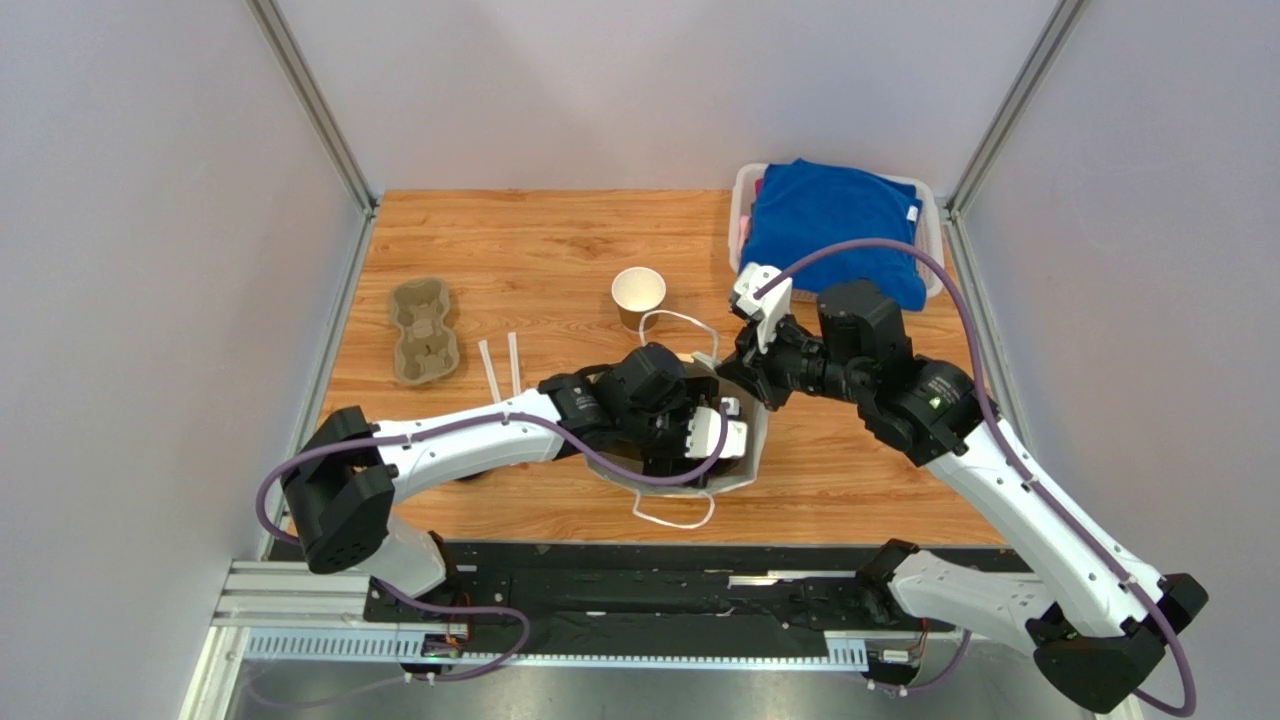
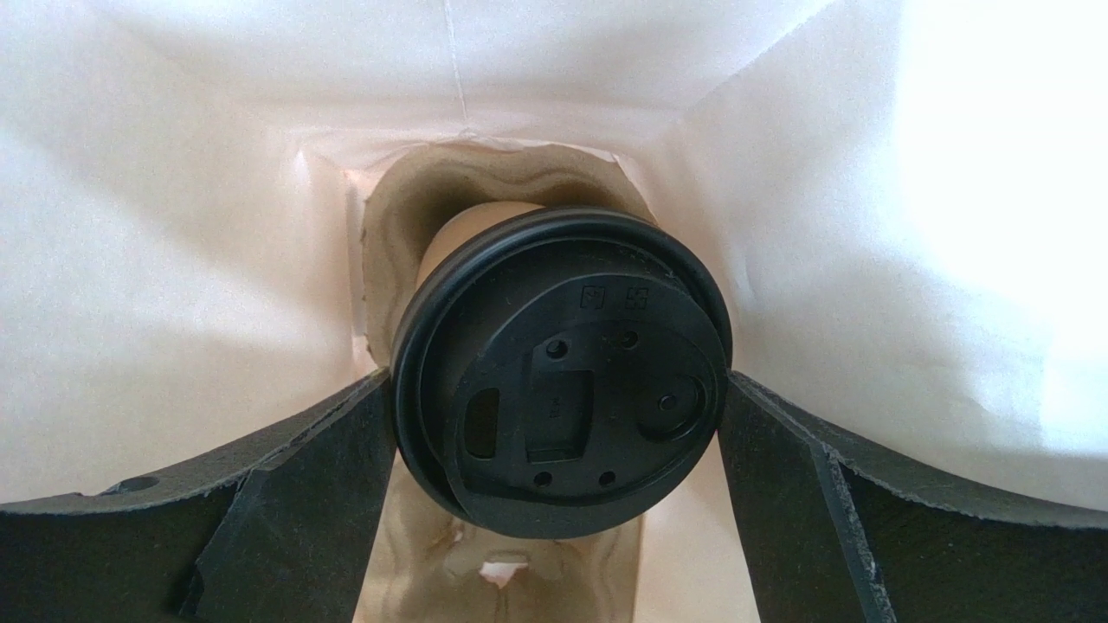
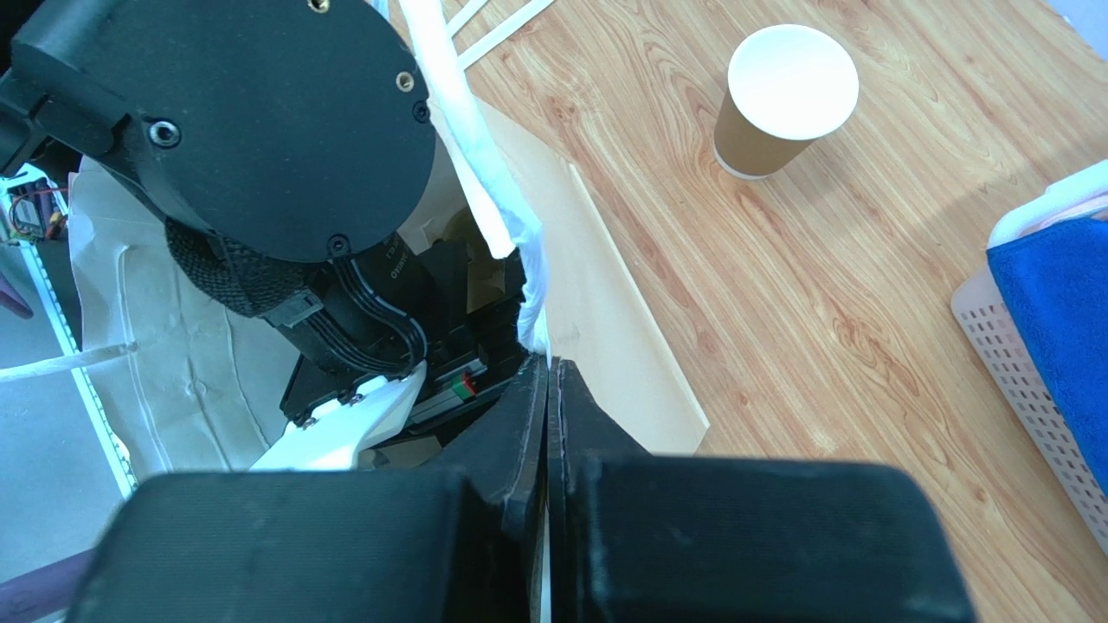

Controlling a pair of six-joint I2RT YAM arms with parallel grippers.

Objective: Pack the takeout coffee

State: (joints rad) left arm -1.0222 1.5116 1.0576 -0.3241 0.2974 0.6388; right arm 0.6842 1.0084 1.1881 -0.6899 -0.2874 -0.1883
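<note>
Centrally, the takeout coffee (image 2: 562, 390) stands in a moulded cardboard carrier (image 2: 390, 221) at the bottom of a white paper bag (image 2: 169, 260). It is a pale brown paper cup capped by a round black plastic lid with a sip slot and small raised dots. The left gripper (image 2: 555, 386) reaches into the bag, its fingers (image 2: 299, 480) spread wide either side of the lid's rim; contact cannot be judged. The right gripper (image 3: 548, 390) is pinched tight on the bag's upper edge.
</note>
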